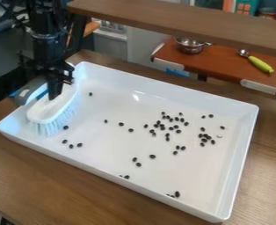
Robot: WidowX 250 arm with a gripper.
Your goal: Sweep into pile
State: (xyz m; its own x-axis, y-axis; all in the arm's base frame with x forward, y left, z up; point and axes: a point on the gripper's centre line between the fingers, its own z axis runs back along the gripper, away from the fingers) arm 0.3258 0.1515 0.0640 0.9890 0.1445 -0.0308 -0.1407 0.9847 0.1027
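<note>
The black gripper (55, 88) hangs over the left end of the white tray (141, 188), shut on a white scrub brush (45, 112). The brush has a grey and blue handle part at its upper left, and its pale bristles face down at the tray's left floor. Small black beans lie scattered over the tray. Many form a loose group (168, 128) right of the middle, with a tighter cluster (206, 137) farther right. A few beans (71, 146) lie just right of and below the brush, and others lie near the front wall.
The tray's raised walls surround the beans on a brown wooden table (52, 180). Behind it, a red-brown shelf (223, 66) holds a metal pot (190, 45) and a green-handled utensil (260, 64). A wooden beam (181, 19) crosses the top of the view.
</note>
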